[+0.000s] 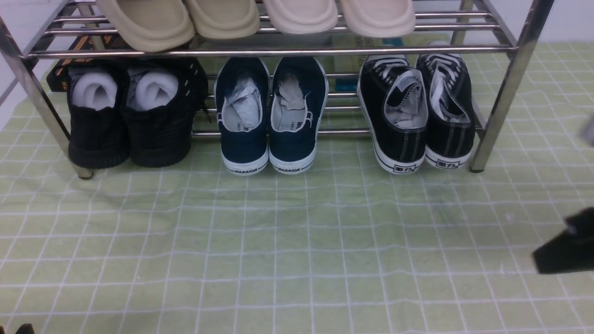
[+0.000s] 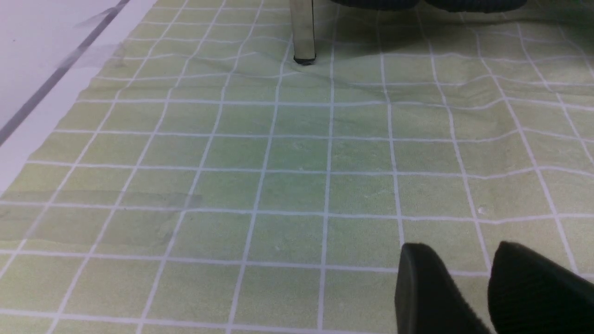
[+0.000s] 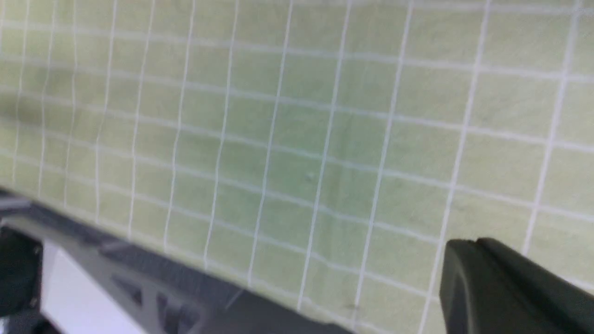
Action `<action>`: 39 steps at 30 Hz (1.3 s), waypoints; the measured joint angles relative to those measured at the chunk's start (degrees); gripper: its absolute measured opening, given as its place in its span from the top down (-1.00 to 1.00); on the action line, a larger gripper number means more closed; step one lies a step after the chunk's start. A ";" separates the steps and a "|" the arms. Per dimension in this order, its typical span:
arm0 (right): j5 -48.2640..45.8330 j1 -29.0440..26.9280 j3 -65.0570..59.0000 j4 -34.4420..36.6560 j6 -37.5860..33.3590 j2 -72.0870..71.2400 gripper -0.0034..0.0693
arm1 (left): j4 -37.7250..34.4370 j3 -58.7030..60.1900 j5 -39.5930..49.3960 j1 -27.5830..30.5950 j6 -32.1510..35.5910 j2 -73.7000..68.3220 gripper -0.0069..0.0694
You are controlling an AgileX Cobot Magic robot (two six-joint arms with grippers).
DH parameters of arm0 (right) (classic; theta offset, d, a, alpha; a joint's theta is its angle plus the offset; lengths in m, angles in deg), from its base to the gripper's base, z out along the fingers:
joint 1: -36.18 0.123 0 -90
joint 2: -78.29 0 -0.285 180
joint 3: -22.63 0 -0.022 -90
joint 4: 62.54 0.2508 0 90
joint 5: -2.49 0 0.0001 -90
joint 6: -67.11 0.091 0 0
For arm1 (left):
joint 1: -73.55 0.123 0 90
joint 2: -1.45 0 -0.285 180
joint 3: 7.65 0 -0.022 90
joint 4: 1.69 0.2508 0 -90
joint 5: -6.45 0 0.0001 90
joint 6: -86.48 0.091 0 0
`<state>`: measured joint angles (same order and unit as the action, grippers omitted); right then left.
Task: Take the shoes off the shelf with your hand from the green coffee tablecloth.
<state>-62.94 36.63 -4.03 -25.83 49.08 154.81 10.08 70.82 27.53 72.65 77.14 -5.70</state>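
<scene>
A: Black canvas sneakers (image 1: 415,116), where?
B: Right end of the chrome shoe rack (image 1: 278,51), lower tier, heels out. Left gripper (image 2: 464,253) is spread and empty near the rack's left leg. Right gripper (image 3: 480,246) is pinched together and empty, right of the rack. I'd spread it first, then pinch a heel collar.

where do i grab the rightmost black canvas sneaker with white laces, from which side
Pinch the black canvas sneaker's heel across its width, coming in low from the front: the heel faces the robot and juts past the chrome tube rack's lower bars, and the upper tier blocks access from above.
</scene>
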 joint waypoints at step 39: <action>19.89 27.93 43.51 -41.90 23.97 38.93 -0.31 | 0.01 0.00 0.03 0.00 0.19 0.00 0.19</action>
<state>-43.05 64.55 39.47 -67.74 73.05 193.74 10.10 70.82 27.56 72.65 77.33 -5.70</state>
